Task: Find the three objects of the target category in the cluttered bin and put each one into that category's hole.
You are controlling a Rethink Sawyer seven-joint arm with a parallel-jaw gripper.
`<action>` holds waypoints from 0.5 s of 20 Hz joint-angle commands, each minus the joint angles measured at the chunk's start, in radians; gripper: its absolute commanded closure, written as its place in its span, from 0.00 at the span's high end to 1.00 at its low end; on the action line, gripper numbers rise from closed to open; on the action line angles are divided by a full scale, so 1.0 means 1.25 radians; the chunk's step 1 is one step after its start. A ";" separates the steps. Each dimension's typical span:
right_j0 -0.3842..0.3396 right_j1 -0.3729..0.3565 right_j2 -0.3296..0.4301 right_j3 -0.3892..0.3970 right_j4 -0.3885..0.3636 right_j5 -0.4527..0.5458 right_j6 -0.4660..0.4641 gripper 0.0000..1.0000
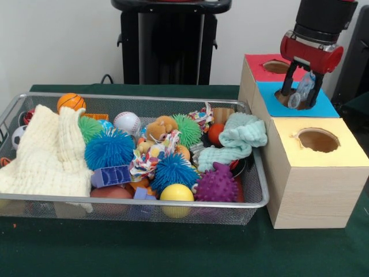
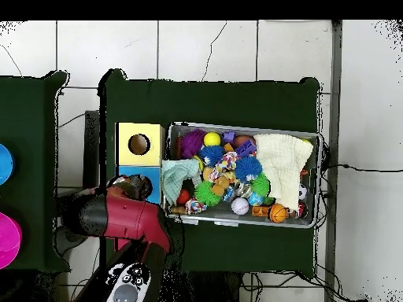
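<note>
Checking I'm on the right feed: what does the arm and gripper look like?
A thick arm, red with black sections, ends in a black cylindrical wrist over a glossy red housing. Below it hangs the gripper with dark, slim fingers. A grey panel with round buttons sits near the base.

Bin (image 1: 256, 199) left of box (image 1: 314, 184); hand (image 1: 300, 97) over middle hole (image 1: 288, 99).

Gripper (image 1: 300, 92) over blue hole (image 1: 286, 99), clutching clear object (image 1: 302, 91)
</note>
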 commanded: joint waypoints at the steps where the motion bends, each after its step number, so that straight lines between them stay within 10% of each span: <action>1: -0.007 0.039 0.025 0.051 0.014 -0.021 0.156 1.00; 10: -0.001 -0.006 0.000 0.036 0.030 0.078 0.176 1.00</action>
